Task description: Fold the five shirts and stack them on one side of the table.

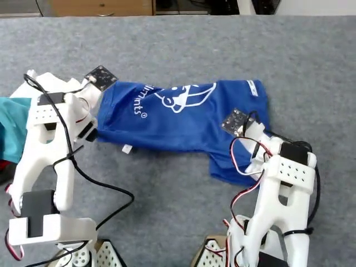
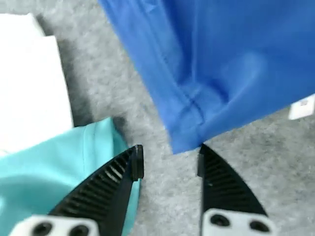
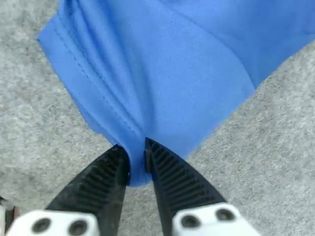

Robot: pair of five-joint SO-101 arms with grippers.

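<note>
The right claw (image 3: 137,147) pinches the blue shirt (image 1: 183,117); the left claw (image 2: 170,152), spread at its corner, should close squarely before lifting.

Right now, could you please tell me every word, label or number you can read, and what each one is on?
On the blue shirt, white lettering: cut off by a fold, not readable whole.
On the white tag at its hem: print too small to read.
</note>
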